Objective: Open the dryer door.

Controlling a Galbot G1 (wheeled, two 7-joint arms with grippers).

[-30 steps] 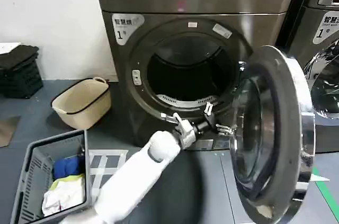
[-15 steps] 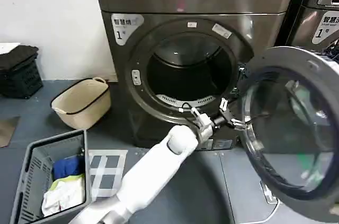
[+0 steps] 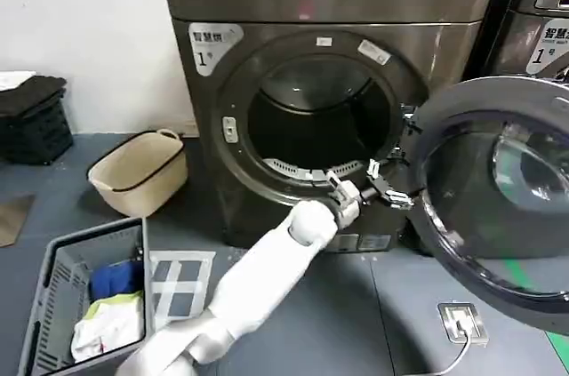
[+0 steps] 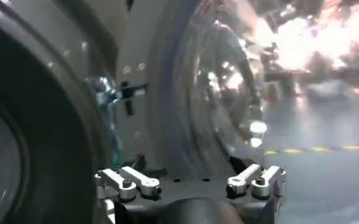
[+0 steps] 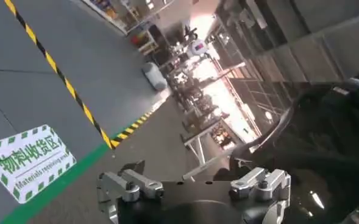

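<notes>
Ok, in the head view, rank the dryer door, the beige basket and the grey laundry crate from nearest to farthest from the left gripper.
1. The dryer door, swung open on the robot's right, right beside the open left gripper.
2. The beige basket, on the floor to the left of the dryer.
3. The grey laundry crate, lower left, nearest the robot, holding clothes.

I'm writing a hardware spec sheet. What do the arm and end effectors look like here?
The left arm has smooth, glossy white shells with a rounded, bulbous joint, narrowing to a dark wrist. Its end effector is black-bodied with silver metal finger links fixed by visible screws. The right end effector looks the same: black body, silver links. No loose cables or markings are visible.
</notes>
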